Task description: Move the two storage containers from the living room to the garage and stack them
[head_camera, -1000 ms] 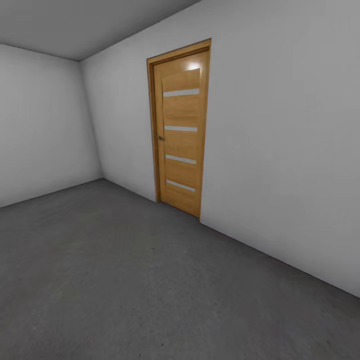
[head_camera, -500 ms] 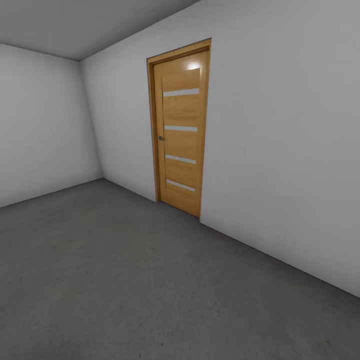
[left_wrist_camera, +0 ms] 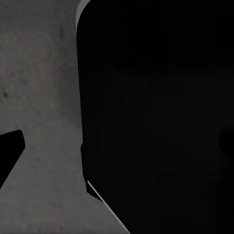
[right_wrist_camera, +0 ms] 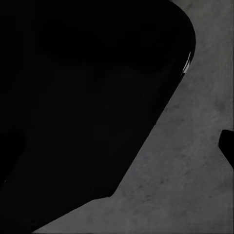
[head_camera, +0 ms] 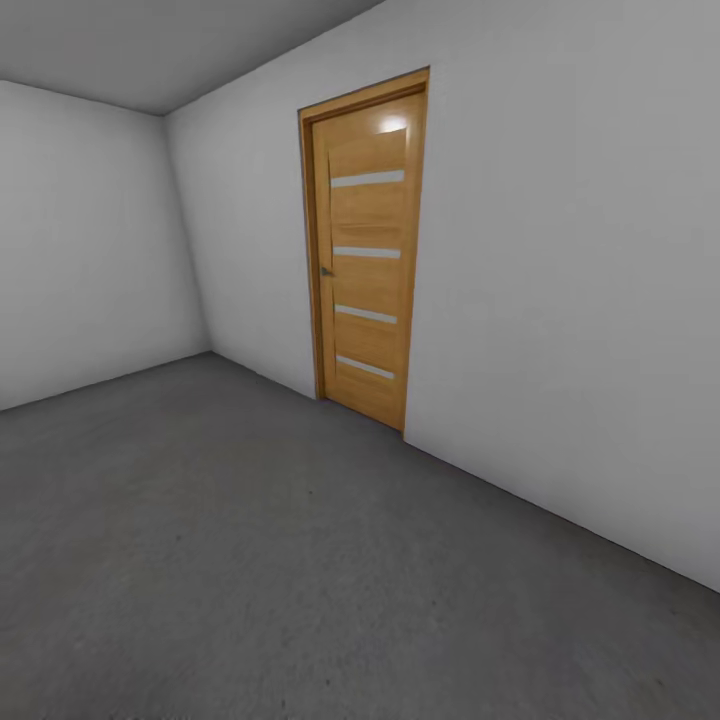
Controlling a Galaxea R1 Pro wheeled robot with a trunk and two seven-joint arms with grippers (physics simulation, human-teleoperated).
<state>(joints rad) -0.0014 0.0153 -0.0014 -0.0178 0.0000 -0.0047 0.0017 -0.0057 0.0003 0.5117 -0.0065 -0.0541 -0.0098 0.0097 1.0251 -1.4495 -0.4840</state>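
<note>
Garage floor (head_camera: 250,560): dark grey mottled concrete, running up to pale grey walls (head_camera: 570,300). Oak door (head_camera: 367,250) with four frosted strips: shut, set in the wall on the far side of the floor, room corner well apart from door. Wrist views: black robot body (left_wrist_camera: 156,117) close over concrete; dark wedge at the frame edge beside it. Gripper opening and grip: cannot tell. Location of containers: cannot tell.

Head camera looks across the floor (head_camera: 250,560) toward the door (head_camera: 366,250) — both wrist cameras face that concrete closely.
</note>
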